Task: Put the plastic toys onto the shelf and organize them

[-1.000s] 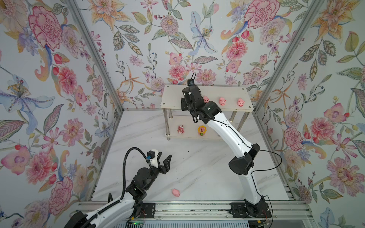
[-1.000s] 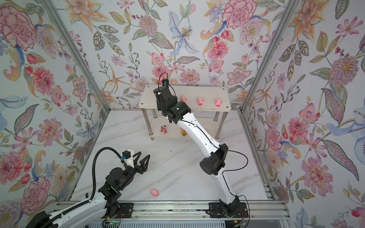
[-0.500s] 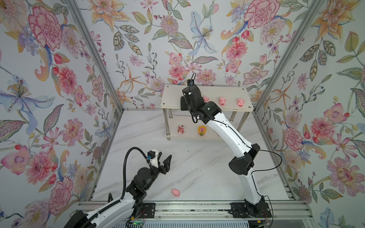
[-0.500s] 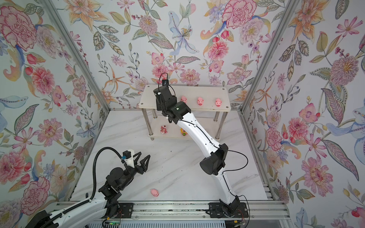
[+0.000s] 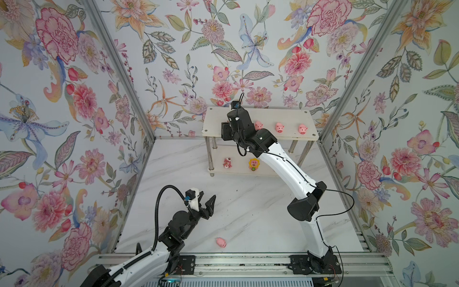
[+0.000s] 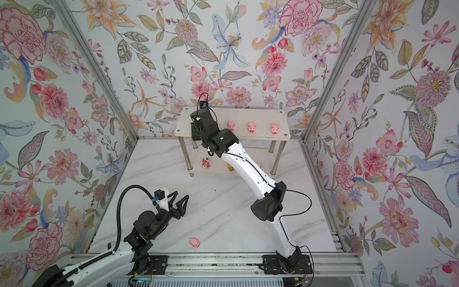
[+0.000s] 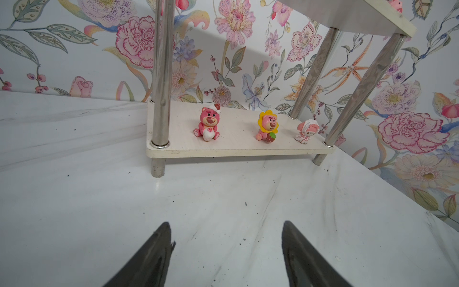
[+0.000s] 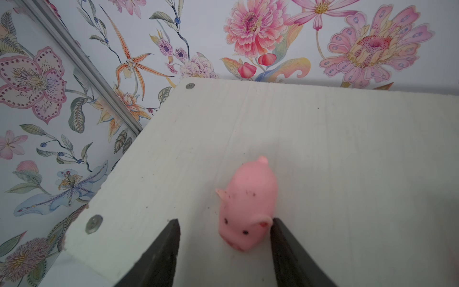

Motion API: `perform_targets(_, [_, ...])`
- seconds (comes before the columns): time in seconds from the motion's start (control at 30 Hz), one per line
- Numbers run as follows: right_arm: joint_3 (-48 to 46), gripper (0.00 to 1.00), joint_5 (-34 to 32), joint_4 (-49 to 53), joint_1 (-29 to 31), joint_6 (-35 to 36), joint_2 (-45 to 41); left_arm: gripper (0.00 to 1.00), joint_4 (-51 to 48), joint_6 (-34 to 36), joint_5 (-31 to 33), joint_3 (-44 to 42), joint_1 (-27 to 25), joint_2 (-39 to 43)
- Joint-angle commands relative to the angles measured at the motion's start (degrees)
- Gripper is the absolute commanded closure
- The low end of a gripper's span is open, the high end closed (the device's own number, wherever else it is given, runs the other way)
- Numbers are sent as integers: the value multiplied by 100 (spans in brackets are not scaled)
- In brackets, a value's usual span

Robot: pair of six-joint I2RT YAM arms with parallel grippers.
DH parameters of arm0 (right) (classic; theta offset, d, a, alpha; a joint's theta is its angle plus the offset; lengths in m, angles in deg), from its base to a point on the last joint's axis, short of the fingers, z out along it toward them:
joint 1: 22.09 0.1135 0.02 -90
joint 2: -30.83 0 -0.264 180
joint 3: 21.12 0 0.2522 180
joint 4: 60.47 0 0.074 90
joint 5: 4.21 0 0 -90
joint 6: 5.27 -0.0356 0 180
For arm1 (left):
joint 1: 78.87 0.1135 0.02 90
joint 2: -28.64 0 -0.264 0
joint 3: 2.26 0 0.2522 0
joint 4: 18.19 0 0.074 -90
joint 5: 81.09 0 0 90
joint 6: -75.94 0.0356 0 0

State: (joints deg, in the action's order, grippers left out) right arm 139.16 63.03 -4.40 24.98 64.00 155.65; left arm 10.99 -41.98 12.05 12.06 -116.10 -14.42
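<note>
A: Noting the right tool (image 8: 224, 221) first. Its jaws stand apart over the shelf's (image 8: 323, 149) top tier, near the left edge. A pink pig (image 8: 248, 206) lies between them, one ear against one finger and clear of the other. Not gripped, by my reading.

B: Which way does it lie?

A: Long axis along the fingers, snout toward the wrist. A straight pull-back should clear it.

B: And the left tool (image 5: 208, 195)?

A: Wide and empty, above the counter (image 5: 248, 211), pointing at the shelf. The loose pig (image 5: 220, 242) lies near the counter's front edge, behind that tool. The left arm is nearer.

B: Anything hidden?

A: In both top views the right wrist covers its tool and the pig beneath. The left wrist view misses the loose pig, and its axis is too small to tell.
</note>
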Motion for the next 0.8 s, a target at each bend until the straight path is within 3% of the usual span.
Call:
perform_targets(0.0, [-157,37,171,328,-81,-168,-225,29,75,-44,-130,-548,63,62])
perform_targets(0.2, [-87,32,572,336,-292,-182,-244,29,90,-46,-120,-548,58,63])
perform_targets(0.77, [392,33,1767,147,-628,-167,429,29,188,-31,-97,-535,64,-144])
